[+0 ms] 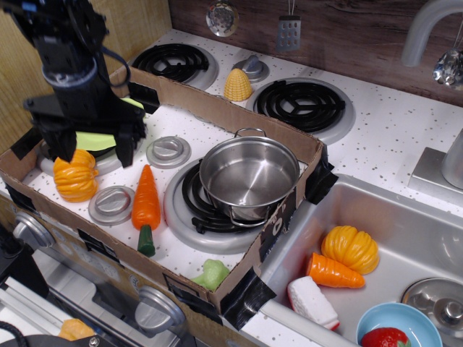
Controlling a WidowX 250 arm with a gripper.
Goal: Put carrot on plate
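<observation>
The carrot (146, 201) lies on the white stove top inside the cardboard tray, orange body pointing away from me, dark green stem end toward the front. The lime-green plate (95, 140) sits on the front-left burner, mostly hidden behind my gripper. My gripper (92, 150) hangs over the plate and the left pumpkin, up and left of the carrot. Its two black fingers (124, 148) point down and stand wide apart, with nothing between them.
An orange pumpkin (74, 175) sits left of the carrot. A steel pot (248, 176) stands on the front burner to its right. Cardboard tray walls (217, 108) ring the area. A sink at right holds a pumpkin (351, 249), a carrot piece (333, 272) and a blue bowl (396, 327).
</observation>
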